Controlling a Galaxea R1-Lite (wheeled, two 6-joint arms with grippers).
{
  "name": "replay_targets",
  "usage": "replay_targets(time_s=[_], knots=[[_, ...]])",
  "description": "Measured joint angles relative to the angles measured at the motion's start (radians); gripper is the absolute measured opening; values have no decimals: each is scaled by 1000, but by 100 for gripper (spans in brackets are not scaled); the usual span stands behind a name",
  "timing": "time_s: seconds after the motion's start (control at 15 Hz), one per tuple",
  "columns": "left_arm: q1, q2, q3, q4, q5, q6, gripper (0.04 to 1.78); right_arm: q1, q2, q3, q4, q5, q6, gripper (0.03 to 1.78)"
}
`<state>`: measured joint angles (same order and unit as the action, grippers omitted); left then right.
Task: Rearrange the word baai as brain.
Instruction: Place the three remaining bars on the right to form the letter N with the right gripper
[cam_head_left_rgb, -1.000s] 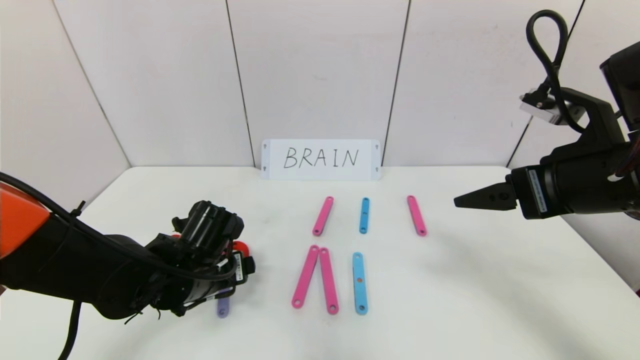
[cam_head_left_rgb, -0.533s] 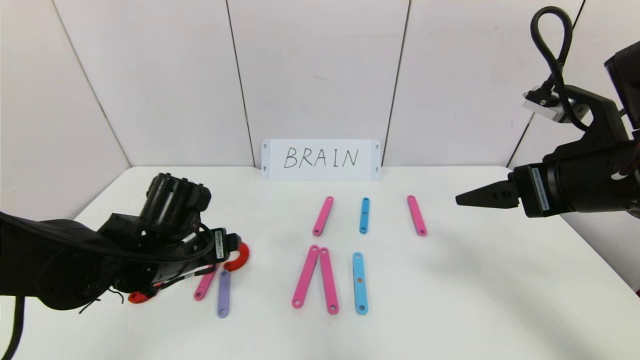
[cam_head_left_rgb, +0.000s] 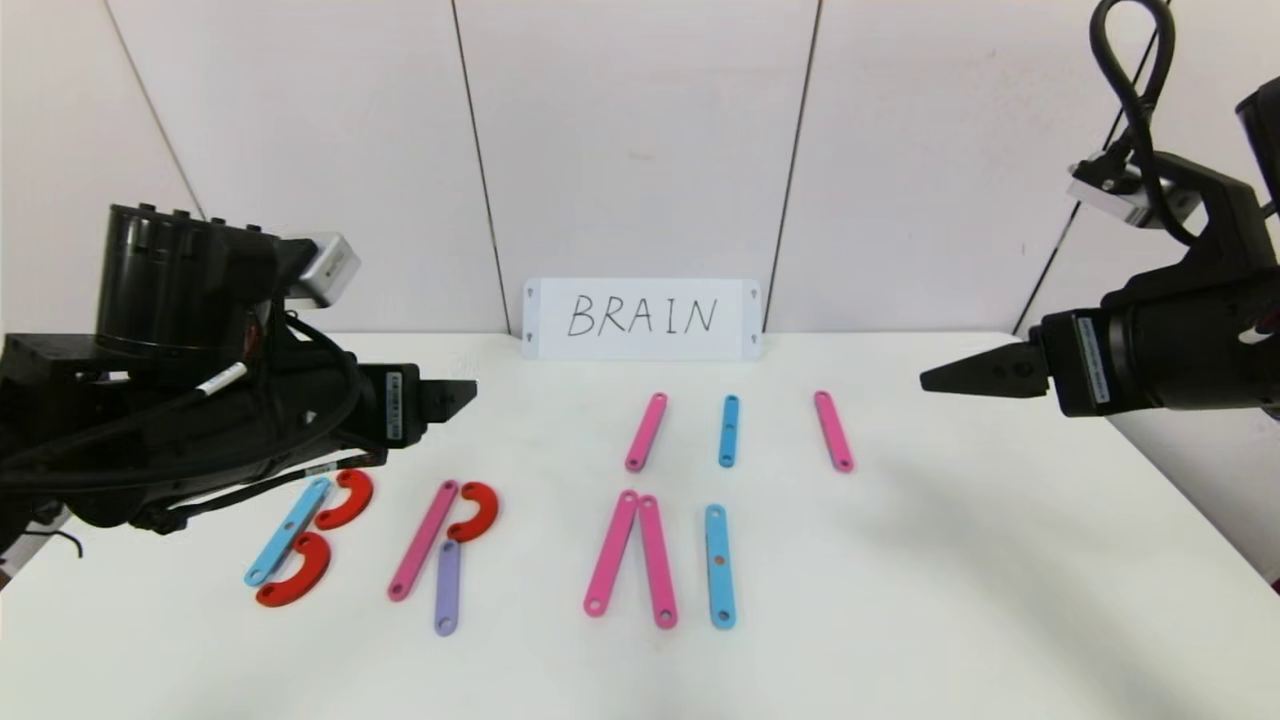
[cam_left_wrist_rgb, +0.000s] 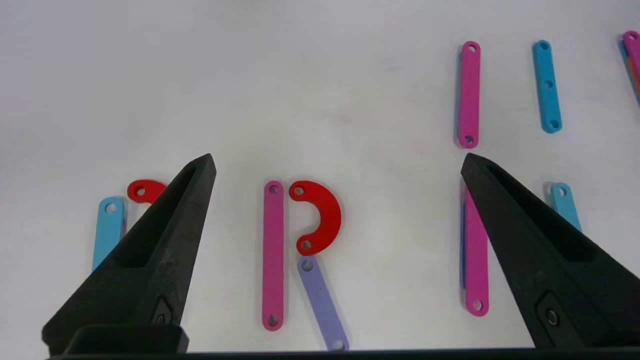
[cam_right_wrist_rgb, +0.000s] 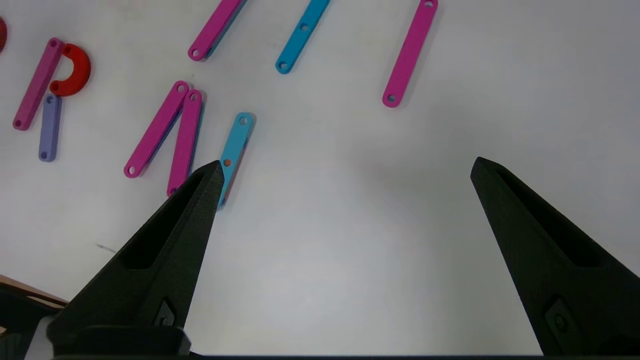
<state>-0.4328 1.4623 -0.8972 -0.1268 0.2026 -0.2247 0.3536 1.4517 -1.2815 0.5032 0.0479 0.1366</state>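
In the head view, the left pincer (cam_head_left_rgb: 455, 398) and the right pincer (cam_head_left_rgb: 945, 378) are held above the white bench (cam_head_left_rgb: 1000, 560), while the letter pieces (cam_head_left_rgb: 440, 540) are laid in a row before the BRAIN card (cam_head_left_rgb: 641, 318). In the left wrist view, the left pincer is seen spread wide and empty over the R's pink strip (cam_left_wrist_rgb: 273, 255), red curve (cam_left_wrist_rgb: 320, 216) and purple strip (cam_left_wrist_rgb: 322, 302). In the right wrist view, the right pincer (cam_right_wrist_rgb: 345, 170) is likewise seen wide open and empty, over bare bench beside a blue strip (cam_right_wrist_rgb: 235, 145).

White table (cam_head_left_rgb: 950, 560): card (cam_head_left_rgb: 641, 319) upright at its back edge; before it lie pink, blue, purple strips (cam_head_left_rgb: 720, 566) and red curves (cam_head_left_rgb: 476, 510), apparently all flat.
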Motion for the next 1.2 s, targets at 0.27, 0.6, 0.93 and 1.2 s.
replay_targets(time_s=[0.27, 0.6, 0.93, 1.2], knots=[[-6, -62, 4, 21, -14, 6, 172, 0, 9, 9, -8, -19, 0, 173], [-1, -127, 3, 26, -28, 22, 172, 0, 61, 27, -71, -38, -6, 173], [1, -151, 7, 36, -96, 24, 172, 21, 178, 1, -236, -41, -40, 173], [7, -157, 7, 37, -98, 26, 172, 14, 289, -40, -243, -48, -45, 173]])
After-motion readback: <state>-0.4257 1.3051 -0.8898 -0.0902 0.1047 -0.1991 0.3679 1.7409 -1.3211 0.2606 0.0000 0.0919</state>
